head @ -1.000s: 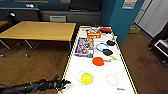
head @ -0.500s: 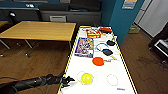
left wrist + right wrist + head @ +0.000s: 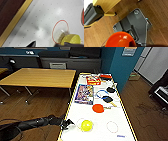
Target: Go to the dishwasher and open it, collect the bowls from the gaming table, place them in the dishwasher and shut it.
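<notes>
Left arm reaching for the yellow bowl on the white table

The round yellow plastic bowl sits by the near left edge of the white, yellow-rimmed table, not yet grasped; the left gripper hovers just beside it, fingers apart. An orange glossy bowl shows close under the right wrist, so collecting seems partly done; whether it is clamped, I cannot tell.

The white table top looks smooth and slightly glossy, speckled with small dark dots, edged by a yellow wood-like rim. The yellow bowl looks like shiny plastic, as does the orange bowl. The floor is dark matt wood planking
</notes>
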Available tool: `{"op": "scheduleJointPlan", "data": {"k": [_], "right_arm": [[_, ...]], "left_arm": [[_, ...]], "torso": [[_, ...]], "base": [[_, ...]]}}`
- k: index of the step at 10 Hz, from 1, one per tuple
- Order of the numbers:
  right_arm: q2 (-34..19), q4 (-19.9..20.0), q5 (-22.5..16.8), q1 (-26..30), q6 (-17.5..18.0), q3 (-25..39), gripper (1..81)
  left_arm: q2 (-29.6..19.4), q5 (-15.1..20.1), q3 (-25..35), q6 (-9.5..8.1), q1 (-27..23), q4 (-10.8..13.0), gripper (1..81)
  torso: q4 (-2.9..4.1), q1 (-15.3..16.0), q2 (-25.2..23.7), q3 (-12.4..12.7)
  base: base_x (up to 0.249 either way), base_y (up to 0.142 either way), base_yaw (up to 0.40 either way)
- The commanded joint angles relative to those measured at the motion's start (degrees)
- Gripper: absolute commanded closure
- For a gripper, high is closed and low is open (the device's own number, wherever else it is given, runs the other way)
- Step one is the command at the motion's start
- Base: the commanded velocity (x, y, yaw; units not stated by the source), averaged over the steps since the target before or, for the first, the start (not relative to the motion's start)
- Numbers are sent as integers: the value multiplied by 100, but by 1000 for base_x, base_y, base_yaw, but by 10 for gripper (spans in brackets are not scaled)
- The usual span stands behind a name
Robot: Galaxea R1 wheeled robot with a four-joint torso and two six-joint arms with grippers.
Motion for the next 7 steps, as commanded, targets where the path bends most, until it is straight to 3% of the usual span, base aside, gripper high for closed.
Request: {"op": "scheduleJointPlan", "data": {"k": [1, 7], "right_arm": [[-330, -107, -372, 118, -17, 152, 811], [-321, -107, -372, 118, -17, 143, 811]], "left_arm": [[107, 242, 144, -56, -754, 160, 10], [714, 242, -41, -38, -666, 291, 10]], "torso": [[0, 0, 0, 0], [0, 0, 0, 0]], "base": [[0, 0, 0], [0, 0, 0]]}}
